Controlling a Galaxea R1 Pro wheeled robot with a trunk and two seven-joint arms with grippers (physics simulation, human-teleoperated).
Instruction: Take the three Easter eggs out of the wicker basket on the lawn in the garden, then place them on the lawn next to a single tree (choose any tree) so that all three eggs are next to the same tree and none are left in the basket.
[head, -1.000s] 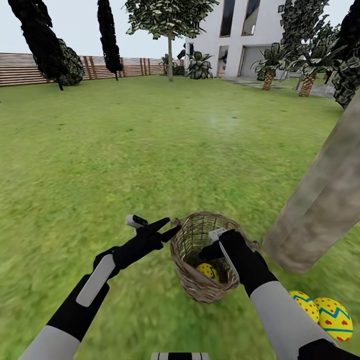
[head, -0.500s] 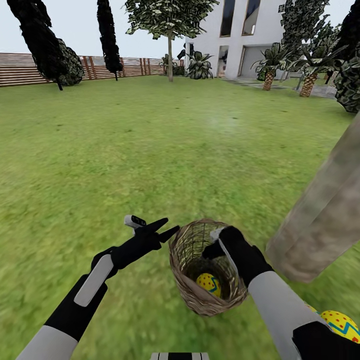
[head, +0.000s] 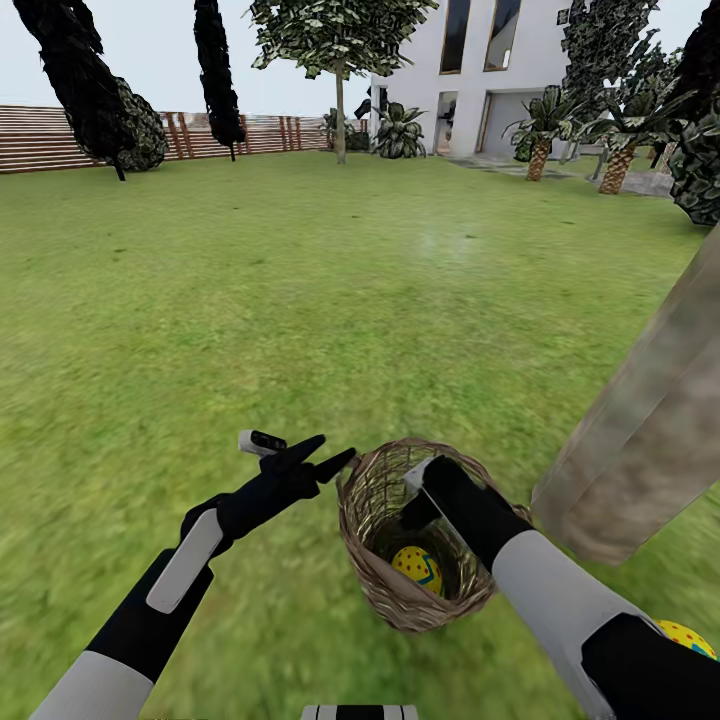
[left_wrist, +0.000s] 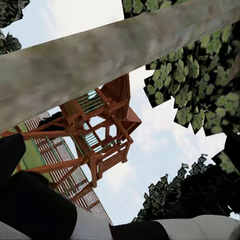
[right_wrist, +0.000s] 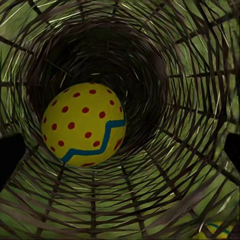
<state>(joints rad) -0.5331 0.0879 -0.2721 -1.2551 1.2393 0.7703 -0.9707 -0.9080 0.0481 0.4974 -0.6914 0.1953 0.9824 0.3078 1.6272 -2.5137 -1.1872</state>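
The wicker basket (head: 372, 520) stands tilted on the lawn (head: 300, 300) in front of me. One yellow Easter egg (head: 417, 567) with a blue zigzag and red dots lies at its bottom, large in the right wrist view (right_wrist: 82, 124). My right gripper (head: 420, 498) is open and reaches into the basket's mouth above that egg, apart from it. My left gripper (head: 322, 455) is open beside the basket's left rim, holding nothing. Another egg (head: 690, 638) lies on the grass near the tree trunk (head: 650, 420), mostly hidden by my right forearm.
The thick pale trunk leans across the right of the head view, just right of the basket. Far off stand a slatted fence (head: 60, 138), dark columnar trees (head: 75, 70) and a white house (head: 500, 70). A red-brown wooden play structure (left_wrist: 102, 132) shows in the left wrist view.
My right gripper has pushed a little further into the basket, which has stayed as it stood. My right arm now covers most of the eggs on the grass. The left gripper has drifted slightly left.
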